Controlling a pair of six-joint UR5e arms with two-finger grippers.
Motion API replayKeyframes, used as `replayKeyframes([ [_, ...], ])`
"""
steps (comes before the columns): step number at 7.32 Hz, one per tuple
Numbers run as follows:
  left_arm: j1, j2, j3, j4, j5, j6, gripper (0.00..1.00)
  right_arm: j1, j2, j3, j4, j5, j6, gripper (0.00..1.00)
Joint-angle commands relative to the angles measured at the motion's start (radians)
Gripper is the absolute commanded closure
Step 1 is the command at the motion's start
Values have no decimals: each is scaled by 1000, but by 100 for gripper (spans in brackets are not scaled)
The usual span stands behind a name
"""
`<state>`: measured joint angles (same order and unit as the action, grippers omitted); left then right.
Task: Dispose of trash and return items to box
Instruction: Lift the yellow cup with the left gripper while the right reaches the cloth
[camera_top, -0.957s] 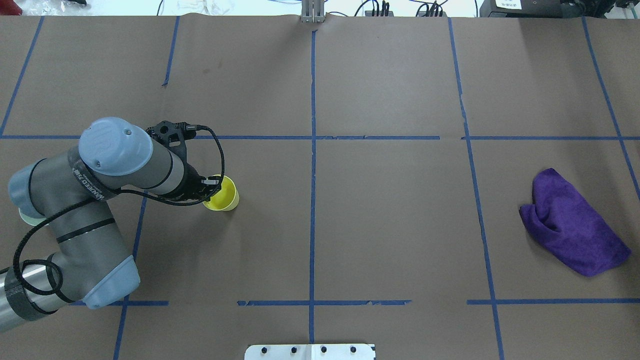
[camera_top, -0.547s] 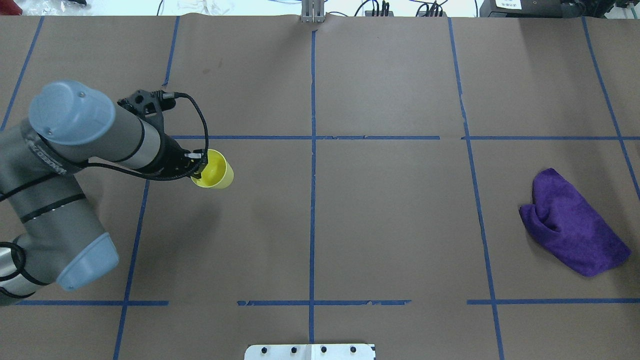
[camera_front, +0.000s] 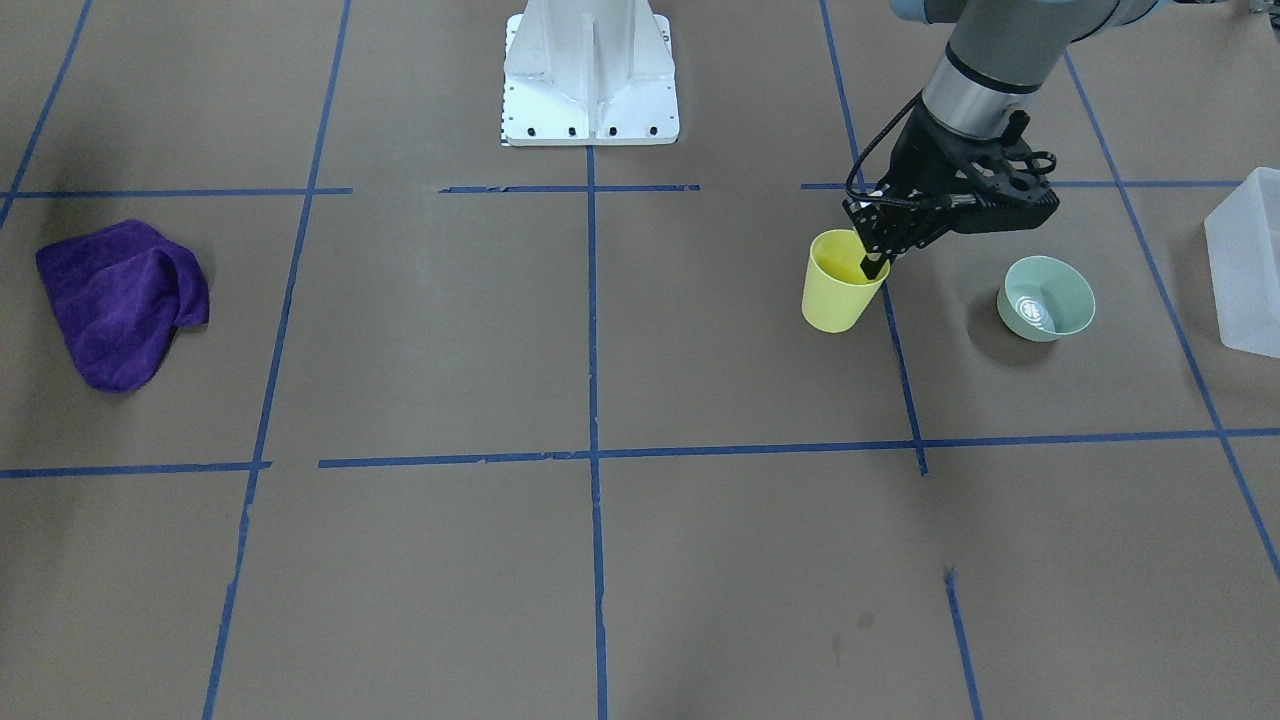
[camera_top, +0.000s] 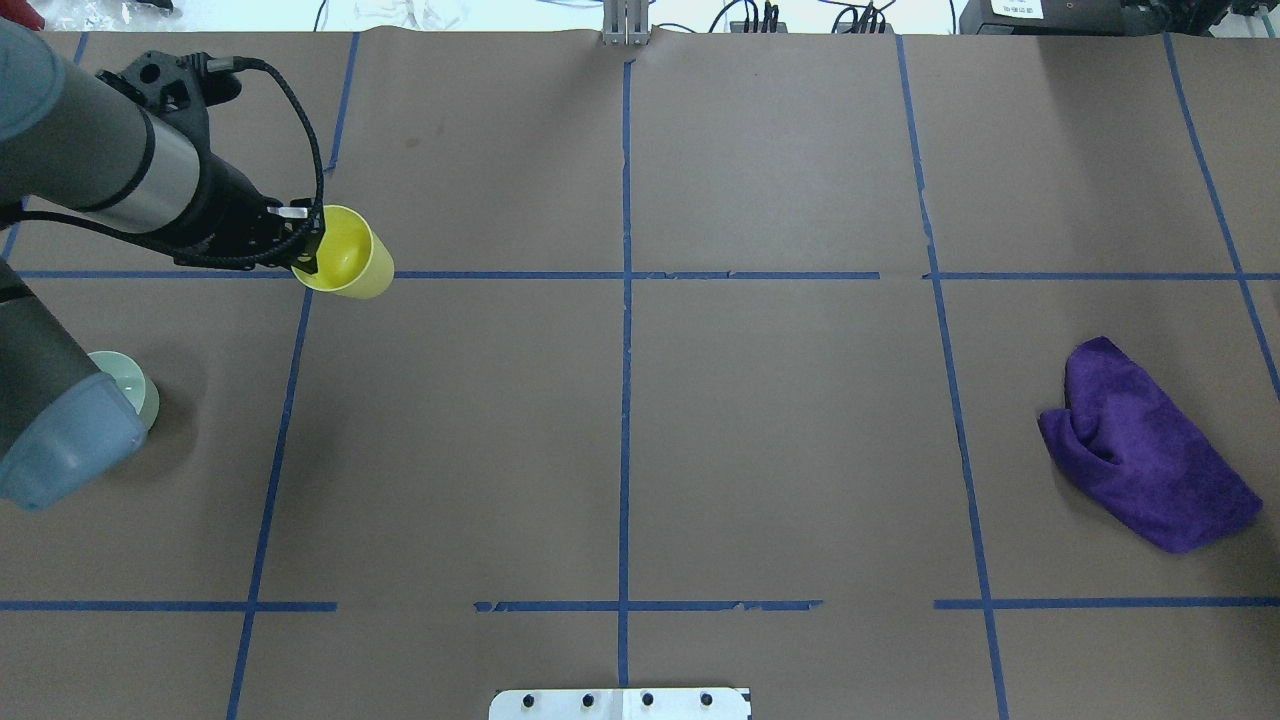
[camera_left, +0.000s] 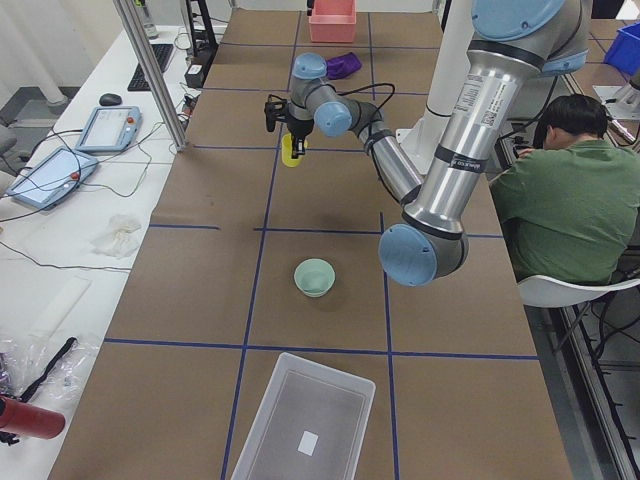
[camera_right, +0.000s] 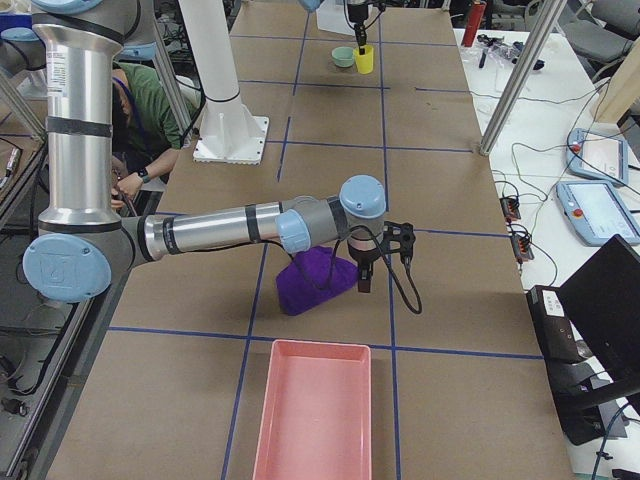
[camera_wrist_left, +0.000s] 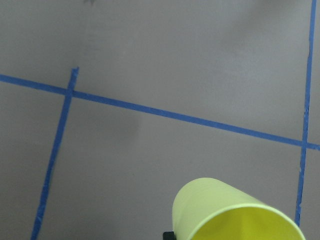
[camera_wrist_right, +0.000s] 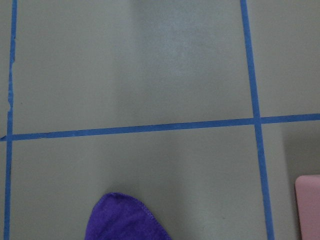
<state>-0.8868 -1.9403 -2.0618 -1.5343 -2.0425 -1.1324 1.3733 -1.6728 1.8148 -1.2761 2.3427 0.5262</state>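
Note:
My left gripper (camera_front: 874, 262) is shut on the rim of the yellow cup (camera_front: 838, 290), one finger inside it, and holds it slightly tilted above the table. The gripper (camera_top: 305, 250) and the cup (camera_top: 352, 266) are at the far left in the overhead view. The cup fills the bottom of the left wrist view (camera_wrist_left: 235, 215). The pale green bowl (camera_front: 1046, 298) stands upright beside it, partly hidden by my elbow in the overhead view (camera_top: 145, 395). The frosted box (camera_left: 305, 420) stands open at the table's left end. My right gripper (camera_right: 364, 285) hangs by the purple cloth; I cannot tell if it is open or shut.
A crumpled purple cloth (camera_top: 1150, 450) lies on the right side of the table. A pink tray (camera_right: 312, 410) sits at the right end. The white robot base (camera_front: 590, 75) is at the near middle edge. Blue tape lines cross the brown table cover.
My left gripper has carried the yellow cup up off the table, farther from the robot base and to the left. The arm has swung aside and the green bowl now shows.

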Motion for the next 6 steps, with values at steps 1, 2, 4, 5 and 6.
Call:
replayKeyframes([
  [1, -124, 9, -9, 37, -36, 184, 100, -136, -85, 30, 188, -36, 176, 0],
  [2, -173, 21, -15, 77, -36, 282, 100, -178, -108, 55, 189, -45, 176, 0],
  [4, -312, 64, -15, 120, -79, 499, 100, -305, -156, 112, 189, -83, 224, 0],
  [5, -372, 102, -3, 120, -88, 642, 100, -392, -154, 121, 189, -129, 268, 0],
  [6, -412, 118, 23, 121, -88, 752, 100, -495, -153, 121, 189, -229, 299, 0],
])
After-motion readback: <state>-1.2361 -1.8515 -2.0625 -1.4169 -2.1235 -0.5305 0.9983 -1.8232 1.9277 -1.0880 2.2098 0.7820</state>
